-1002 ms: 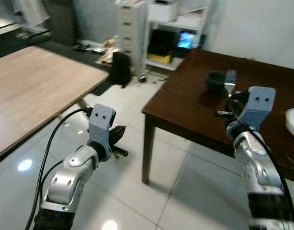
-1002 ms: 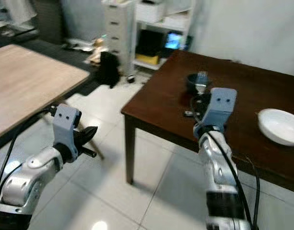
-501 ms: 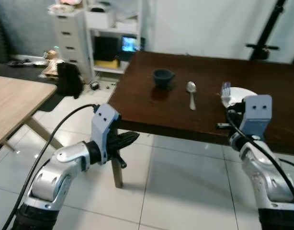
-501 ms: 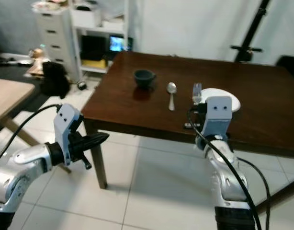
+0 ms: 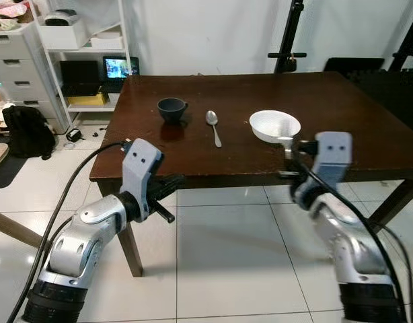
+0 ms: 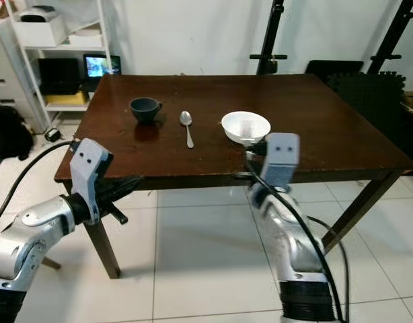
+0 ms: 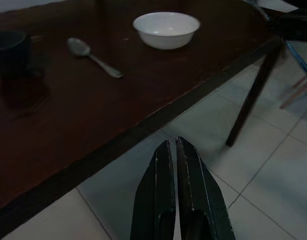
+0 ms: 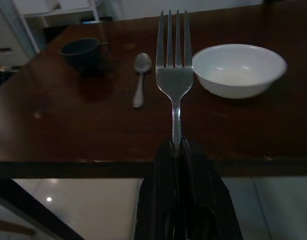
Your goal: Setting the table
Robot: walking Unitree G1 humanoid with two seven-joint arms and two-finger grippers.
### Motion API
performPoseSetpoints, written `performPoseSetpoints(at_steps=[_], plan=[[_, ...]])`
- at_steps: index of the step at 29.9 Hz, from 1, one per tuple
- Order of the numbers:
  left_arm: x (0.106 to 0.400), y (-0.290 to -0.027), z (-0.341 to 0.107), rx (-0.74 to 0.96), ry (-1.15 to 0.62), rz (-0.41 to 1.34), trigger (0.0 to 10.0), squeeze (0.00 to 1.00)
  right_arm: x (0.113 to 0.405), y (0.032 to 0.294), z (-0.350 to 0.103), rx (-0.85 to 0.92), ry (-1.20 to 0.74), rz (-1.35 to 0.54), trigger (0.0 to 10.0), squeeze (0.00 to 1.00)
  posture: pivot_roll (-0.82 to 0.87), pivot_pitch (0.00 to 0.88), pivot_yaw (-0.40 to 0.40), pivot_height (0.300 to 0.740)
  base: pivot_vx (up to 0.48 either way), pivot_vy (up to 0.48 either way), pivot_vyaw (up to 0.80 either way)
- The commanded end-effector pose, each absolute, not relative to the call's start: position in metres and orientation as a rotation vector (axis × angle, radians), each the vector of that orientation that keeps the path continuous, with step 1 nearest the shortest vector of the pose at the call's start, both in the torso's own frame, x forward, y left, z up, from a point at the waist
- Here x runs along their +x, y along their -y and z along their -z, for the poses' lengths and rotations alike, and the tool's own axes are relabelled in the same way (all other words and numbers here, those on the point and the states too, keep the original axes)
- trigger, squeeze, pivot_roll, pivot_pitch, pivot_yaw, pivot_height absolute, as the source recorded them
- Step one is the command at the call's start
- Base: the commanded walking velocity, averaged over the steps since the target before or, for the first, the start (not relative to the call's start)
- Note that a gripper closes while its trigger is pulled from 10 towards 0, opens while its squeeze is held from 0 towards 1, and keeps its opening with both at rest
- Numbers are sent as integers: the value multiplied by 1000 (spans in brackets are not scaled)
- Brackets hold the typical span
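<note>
Dark wooden table (image 5: 341,114), pale tiled floor (image 5: 220,262), possibly shelving (image 5: 92,60) behind

We record a dark brown table (image 5: 260,87), a white bowl (image 5: 274,125), a dark blue-grey cup (image 5: 171,108), a silver spoon (image 5: 213,126) and a silver fork (image 8: 174,75). Floor tiles (image 5: 220,269) are pale grey-white; gripper fingers (image 7: 161,190) are black.

Two silver, rounded arms, lower left (image 5: 82,245) and lower right (image 5: 348,242) of the frame, each capped by a pale blue-grey wrist block (two dark screw dots on its face). Black cables loop along both; long black fingers (image 7: 176,200).
</note>
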State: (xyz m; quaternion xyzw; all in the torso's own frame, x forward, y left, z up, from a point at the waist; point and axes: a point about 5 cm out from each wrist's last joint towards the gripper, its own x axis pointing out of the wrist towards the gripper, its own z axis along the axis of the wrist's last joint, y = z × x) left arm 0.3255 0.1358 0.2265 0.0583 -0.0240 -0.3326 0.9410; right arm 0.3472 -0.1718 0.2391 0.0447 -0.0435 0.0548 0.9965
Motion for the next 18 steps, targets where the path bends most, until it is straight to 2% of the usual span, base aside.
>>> performPoseSetpoints(at_steps=[1,4,18], plan=[[325,-137,-217,99,15,647,10000,0,348,164,-237,117,73,-161,10000,0,-38,112,75,740,0,0,0],[326,-135,-212,103,8,615,10000,0,347,155,-235,113,65,-207,10000,0,-38,113,73,740,0,0,0],[326,-130,-206,98,9,582,10000,0,348,158,-228,107,48,-182,10000,0,-40,118,74,740,418,0,0]])
